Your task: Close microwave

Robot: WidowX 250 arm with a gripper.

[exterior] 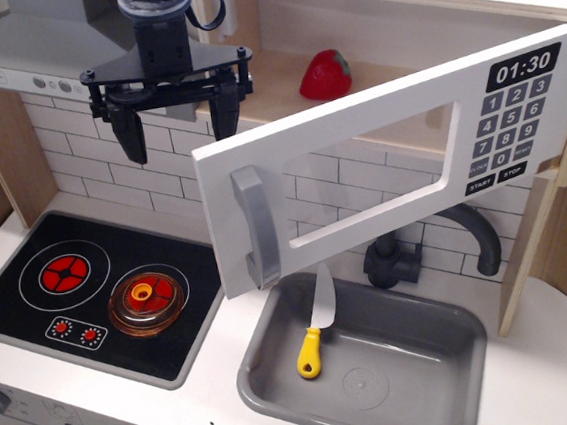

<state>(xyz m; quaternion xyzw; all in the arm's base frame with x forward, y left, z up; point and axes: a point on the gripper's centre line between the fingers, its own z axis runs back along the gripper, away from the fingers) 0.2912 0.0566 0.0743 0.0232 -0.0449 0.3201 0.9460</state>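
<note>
The microwave is a light-wood box at the upper right. Its wide white door (379,163) stands swung open toward me, hinged at the right. The door has a grey bar handle (256,225), a clear window and a black keypad (514,120) reading 01:30. A red toy strawberry (327,75) lies inside the microwave cavity. My gripper (176,122) hangs to the left of the door's free edge, above the stove. Its black fingers (127,132) are spread open and hold nothing.
A grey range hood (17,57) sits at the upper left. A black stove (100,290) carries an orange pot lid (149,299). A grey sink (379,364) holds a yellow-handled toy knife (315,330). A dark faucet (437,243) stands behind the sink.
</note>
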